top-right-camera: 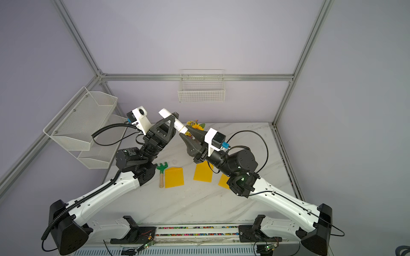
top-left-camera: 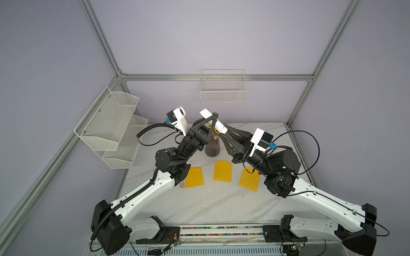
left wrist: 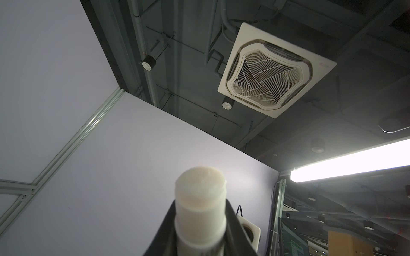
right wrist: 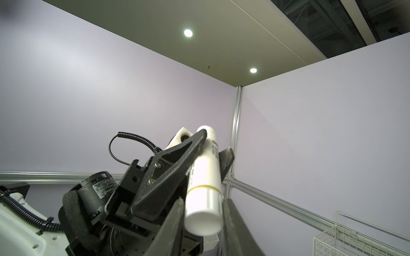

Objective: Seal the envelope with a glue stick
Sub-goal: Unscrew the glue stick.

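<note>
The left arm's fingers (right wrist: 184, 153) pinch the glue stick (right wrist: 206, 177) around the middle of its white barrel, one dark finger on each side of the printed label. The right arm's fingers (right wrist: 233, 221) are pressed in on the stick's plain white end, the section beyond a thin yellowish ring. Both arms grip the stick at once, in the air, well above the counter (top-left-camera: 210, 204).

In both top views the stick slants from far left to near right. Its free end pokes out past the left arm's fingers toward the far wall. The left wrist view shows that free end as a blunt, off-white cylinder between the two dark fingers.

The two arms reach up and inward from the near corners. They meet over a dark vase of flowers (top-left-camera: 212, 148) that stands toward the far side of the white marbled counter.

Nearer than the vase, three yellow envelopes lie flat in a row: one at the left (top-left-camera: 194, 178), one in the middle (top-left-camera: 222, 171) and one at the right (top-left-camera: 249, 179), partly hidden under the right arm. A green toy rake (top-right-camera: 161, 177) with a wooden handle lies just left of the left envelope.

A white wire basket (top-left-camera: 223, 93) hangs on the far wall. A two-tier white mesh shelf (top-left-camera: 108, 128) hangs on the left wall.
</note>
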### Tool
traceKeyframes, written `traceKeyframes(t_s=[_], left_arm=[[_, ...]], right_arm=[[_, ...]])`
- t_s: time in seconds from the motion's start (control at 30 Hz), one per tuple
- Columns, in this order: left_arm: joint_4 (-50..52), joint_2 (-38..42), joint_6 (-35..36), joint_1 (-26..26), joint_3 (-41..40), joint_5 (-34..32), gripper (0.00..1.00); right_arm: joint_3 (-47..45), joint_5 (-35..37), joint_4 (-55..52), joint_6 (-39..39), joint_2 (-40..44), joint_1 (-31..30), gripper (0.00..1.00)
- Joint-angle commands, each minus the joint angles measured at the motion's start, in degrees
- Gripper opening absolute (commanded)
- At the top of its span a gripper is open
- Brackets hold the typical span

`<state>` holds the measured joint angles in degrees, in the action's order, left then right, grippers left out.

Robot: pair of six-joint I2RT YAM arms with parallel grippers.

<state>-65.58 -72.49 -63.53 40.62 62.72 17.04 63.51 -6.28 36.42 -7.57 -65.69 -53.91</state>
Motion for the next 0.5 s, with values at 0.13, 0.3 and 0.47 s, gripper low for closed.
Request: traceKeyframes(t_s=[0.13,0.3,0.47], left_arm=[[-2.6,-0.3,0.8,0.5,1.7,3.0,0.0],[-2.1,-1.0,5.6,0.4,3.1,9.2,0.0],[-1.3,-2.8,8.7,0.4,5.9,16.3,0.0]], right_arm=[[0.9,0.9,1.6,6.9,0.2,-0.3,0.21],[-0.9,-0.6,1.6,21.6,2.5,-0.3,0.18],[-3.4,-2.6,6.7,42.9,4.3,-0.3,0.12]])
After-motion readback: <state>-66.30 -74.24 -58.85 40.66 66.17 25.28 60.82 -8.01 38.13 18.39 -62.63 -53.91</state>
